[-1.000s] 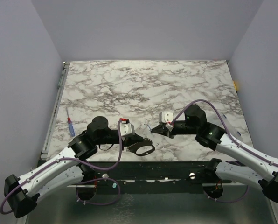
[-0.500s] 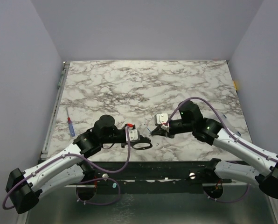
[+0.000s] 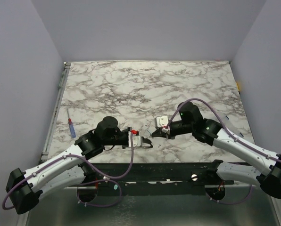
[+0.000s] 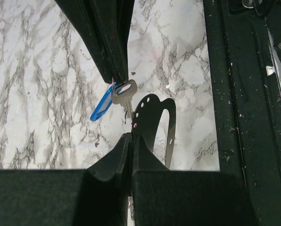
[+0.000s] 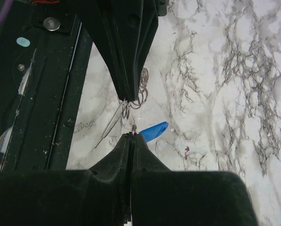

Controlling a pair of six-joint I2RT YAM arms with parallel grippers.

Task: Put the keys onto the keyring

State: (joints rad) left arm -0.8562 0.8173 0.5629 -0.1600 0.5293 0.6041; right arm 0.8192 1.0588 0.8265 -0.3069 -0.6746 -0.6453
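Black and pressed fully shut, the left pincer (image 3: 146, 141) has turned and dipped a little over the last second. Its partner has barely moved, and the gap between them is still small. I judge that the threading itself is now in hand, not the fetching.

In the right wrist view the coiled keyring (image 5: 139, 90) bunches at the left pincer's tips, seemingly pinched there, with a thin silver plate jutting below. Just right of that hang the keys (image 4: 124, 91), with a blue tag (image 4: 101, 106). They hang at the tips of the right pincer (image 3: 155, 134), which is also clamped shut and apparently gripping them. Keyring and keys sit between the two tips, above the marble (image 3: 131, 84).
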